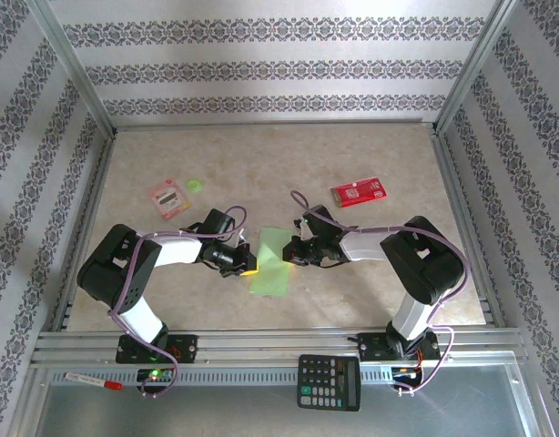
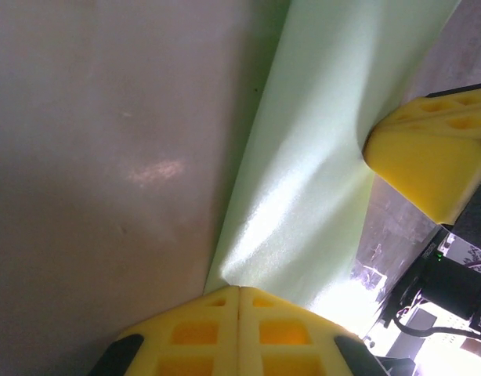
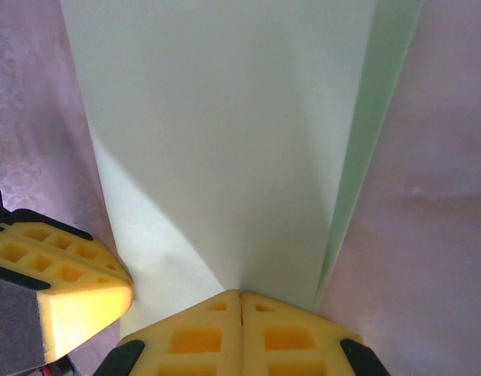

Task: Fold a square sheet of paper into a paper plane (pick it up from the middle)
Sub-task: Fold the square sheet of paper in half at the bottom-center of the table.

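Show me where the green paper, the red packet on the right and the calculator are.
green paper (image 1: 276, 273), top view, its lower half.
red packet (image 1: 359, 192), top view, its middle.
calculator (image 1: 329, 382), top view, its keypad.

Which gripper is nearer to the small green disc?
Left. The left gripper lies near-side right of the green disc; the right gripper is farther right, past the paper.

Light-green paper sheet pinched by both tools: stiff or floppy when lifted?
Probably floppy: the thin light-green paper sheet dents between the left tool and right tool. Likely very light, and its folded layers may slip apart.
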Motion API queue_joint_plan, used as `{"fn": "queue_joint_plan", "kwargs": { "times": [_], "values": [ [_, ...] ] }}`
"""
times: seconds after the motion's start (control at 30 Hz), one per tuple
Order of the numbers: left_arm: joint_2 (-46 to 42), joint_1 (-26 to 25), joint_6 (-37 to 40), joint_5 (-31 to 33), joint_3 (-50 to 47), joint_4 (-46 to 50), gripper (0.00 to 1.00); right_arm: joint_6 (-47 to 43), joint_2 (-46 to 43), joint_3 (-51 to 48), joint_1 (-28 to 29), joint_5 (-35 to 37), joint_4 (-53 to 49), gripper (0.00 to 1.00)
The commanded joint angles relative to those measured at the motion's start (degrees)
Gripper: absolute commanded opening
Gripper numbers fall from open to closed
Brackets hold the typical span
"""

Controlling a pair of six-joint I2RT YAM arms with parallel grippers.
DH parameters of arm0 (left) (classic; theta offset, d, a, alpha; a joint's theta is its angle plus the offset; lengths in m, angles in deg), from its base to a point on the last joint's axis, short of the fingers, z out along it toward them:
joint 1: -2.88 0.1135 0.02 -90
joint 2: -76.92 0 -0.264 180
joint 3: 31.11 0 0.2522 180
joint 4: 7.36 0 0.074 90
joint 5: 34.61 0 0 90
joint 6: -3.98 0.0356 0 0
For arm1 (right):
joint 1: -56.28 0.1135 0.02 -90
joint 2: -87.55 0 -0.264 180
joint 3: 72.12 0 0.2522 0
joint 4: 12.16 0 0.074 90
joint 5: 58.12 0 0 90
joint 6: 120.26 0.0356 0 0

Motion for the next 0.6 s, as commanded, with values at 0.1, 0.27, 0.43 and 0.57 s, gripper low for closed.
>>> {"fn": "queue_joint_plan", "kwargs": {
  "times": [0.1,0.27,0.43,0.57],
  "values": [
    [1.7,0.8,3.1,3.4,-2.4,5.7,0.00,-2.7,-5.1,-0.7,-0.2,5.3,-10.9,0.18],
    [1.8,0.8,3.8,3.3,-2.7,5.9,0.00,-1.4,-8.7,2.9,1.5,2.7,-9.2,0.21],
    [1.9,0.8,3.9,3.2,-2.7,5.8,0.00,1.6,-4.4,7.0,4.1,0.9,-5.7,0.11],
    [1.7,0.7,3.8,3.3,-2.7,5.9,0.00,2.4,0.1,10.6,5.7,-0.1,-4.4,0.05]
  ]
}}
